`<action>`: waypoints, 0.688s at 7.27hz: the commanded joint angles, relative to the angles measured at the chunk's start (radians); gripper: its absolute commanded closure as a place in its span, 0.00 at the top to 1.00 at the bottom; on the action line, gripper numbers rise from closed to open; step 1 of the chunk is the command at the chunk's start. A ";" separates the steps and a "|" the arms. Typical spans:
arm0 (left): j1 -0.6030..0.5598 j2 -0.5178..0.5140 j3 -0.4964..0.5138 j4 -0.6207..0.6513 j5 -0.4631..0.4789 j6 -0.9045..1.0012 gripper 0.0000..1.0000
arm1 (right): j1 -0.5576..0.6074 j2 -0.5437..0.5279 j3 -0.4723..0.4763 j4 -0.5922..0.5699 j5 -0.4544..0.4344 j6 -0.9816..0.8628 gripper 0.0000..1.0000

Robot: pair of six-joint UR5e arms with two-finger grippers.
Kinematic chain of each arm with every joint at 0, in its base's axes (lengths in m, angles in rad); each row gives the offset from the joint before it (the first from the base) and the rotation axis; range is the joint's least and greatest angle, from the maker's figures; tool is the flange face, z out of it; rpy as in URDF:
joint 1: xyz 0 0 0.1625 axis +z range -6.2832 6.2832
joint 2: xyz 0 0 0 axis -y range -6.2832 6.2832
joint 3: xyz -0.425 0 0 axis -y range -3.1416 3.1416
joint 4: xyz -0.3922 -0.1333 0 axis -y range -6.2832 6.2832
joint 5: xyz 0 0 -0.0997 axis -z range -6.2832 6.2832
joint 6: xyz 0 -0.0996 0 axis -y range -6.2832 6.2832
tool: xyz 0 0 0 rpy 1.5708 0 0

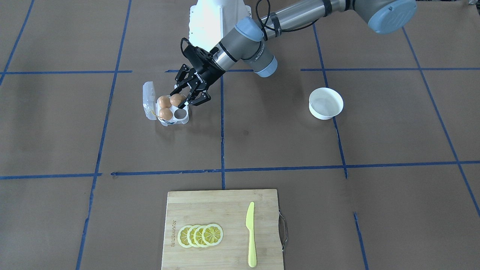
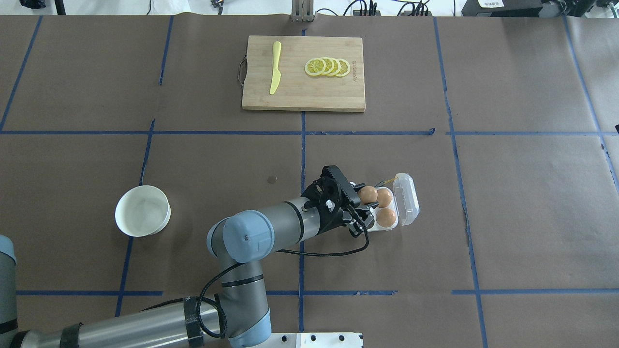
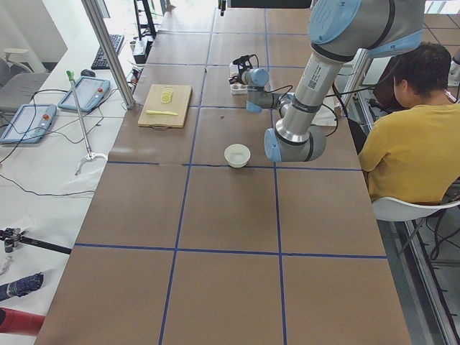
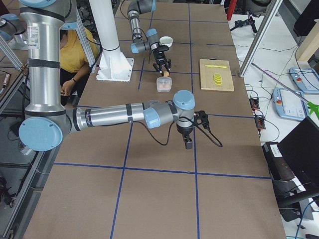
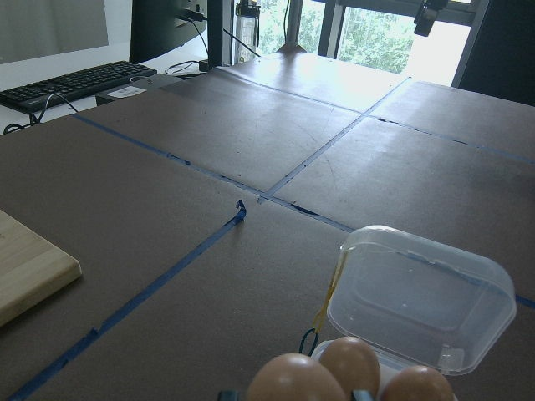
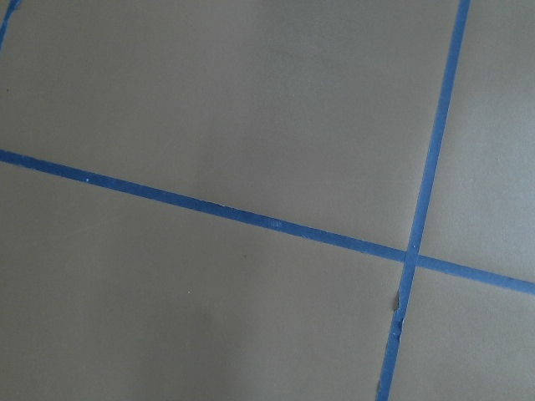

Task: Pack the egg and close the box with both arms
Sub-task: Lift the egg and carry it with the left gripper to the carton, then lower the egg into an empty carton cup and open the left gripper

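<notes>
Orange-brown egg (image 5: 294, 380), cropped, masks whether left end effector (image 1: 183, 99) grips.

box (image 1: 149, 99): clear glossy plastic | egg (image 1: 176, 99): smooth | cutting board (image 1: 210, 210): wood | table (image 1: 300, 142): matt paper

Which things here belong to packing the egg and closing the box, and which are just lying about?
For the job: egg, box, left gripper, right gripper.

Lying about: white bowl, cutting board, lemon slices, yellow knife.
</notes>
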 commanded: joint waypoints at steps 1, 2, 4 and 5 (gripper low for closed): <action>0.013 -0.014 0.026 0.001 0.000 0.000 0.40 | 0.000 0.000 0.000 0.000 0.000 0.000 1.00; 0.022 -0.014 0.028 -0.001 0.000 0.000 0.45 | 0.000 0.000 0.000 0.000 0.000 0.000 1.00; 0.028 -0.014 0.035 -0.001 0.000 0.000 0.54 | 0.000 0.000 0.000 0.000 0.000 0.000 1.00; 0.028 -0.013 0.035 -0.001 0.001 0.000 0.63 | 0.000 0.000 0.000 0.000 0.000 0.000 1.00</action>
